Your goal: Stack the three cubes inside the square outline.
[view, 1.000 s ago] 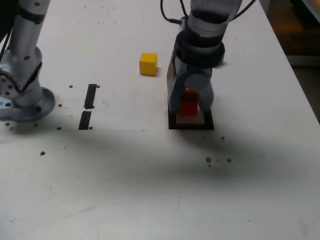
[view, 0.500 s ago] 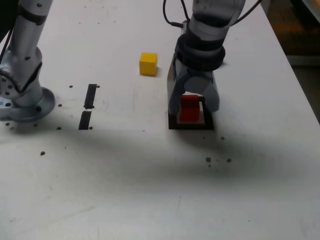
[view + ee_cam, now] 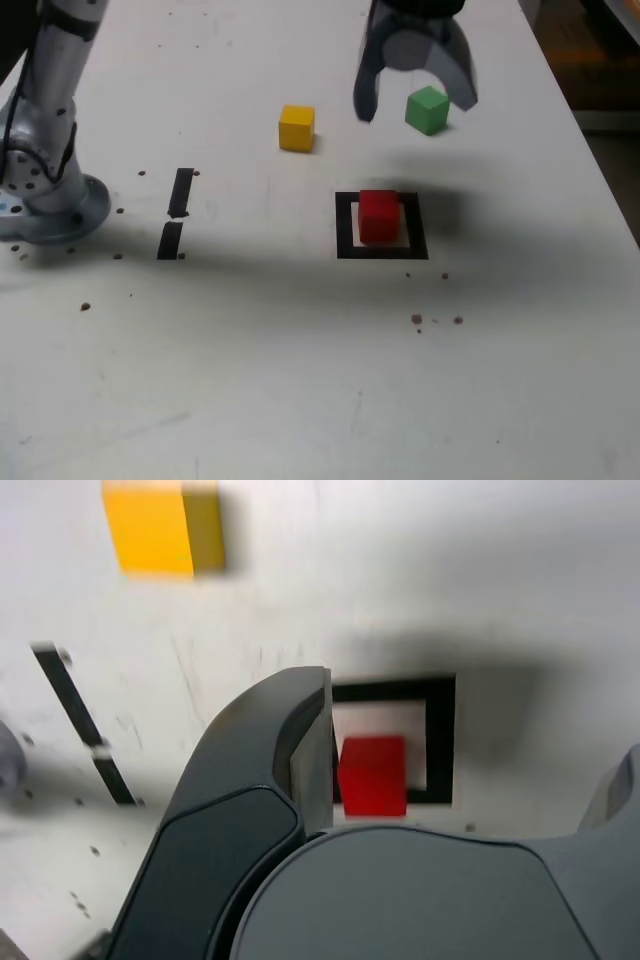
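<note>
Red cube point(image 3: 379, 217), (clear) below open gripper point(image 3: 416, 112)

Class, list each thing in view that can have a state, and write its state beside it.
gripper: open, empty, raised above the table
red cube: released, resting inside the square outline
square outline: holding one cube
yellow cube: on the table, unstacked
green cube: on the table, unstacked

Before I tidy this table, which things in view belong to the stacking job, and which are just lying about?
For the job:
- red cube, inside the square outline
- yellow cube
- green cube
- open gripper

Just lying about:
- two black tape strips
</note>
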